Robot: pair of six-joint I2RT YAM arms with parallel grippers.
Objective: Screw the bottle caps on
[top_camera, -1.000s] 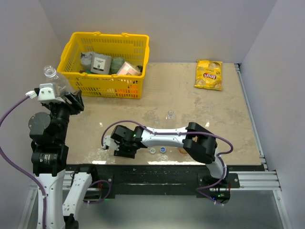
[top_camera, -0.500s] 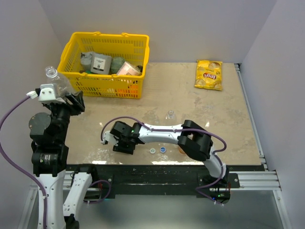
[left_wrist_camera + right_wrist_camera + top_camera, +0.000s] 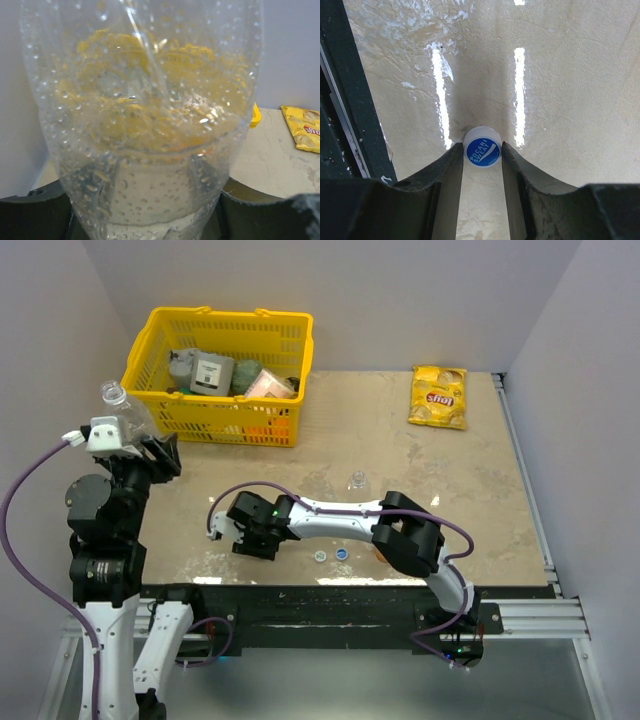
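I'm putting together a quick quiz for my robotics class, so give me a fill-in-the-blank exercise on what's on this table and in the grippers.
1. The left gripper holds up a clear plastic ____.
2. The cap between the right gripper fingers has a ____ top.
3. The basket at the far left of the table is ____.
4. Near the table's front edge, ____ more caps lie loose.

Missing words: bottle; blue; yellow; two.

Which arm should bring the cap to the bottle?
The right one. The right pincer has a blue cap between its open fingers, while the left pincer is busy holding the clear bottle up in the air.
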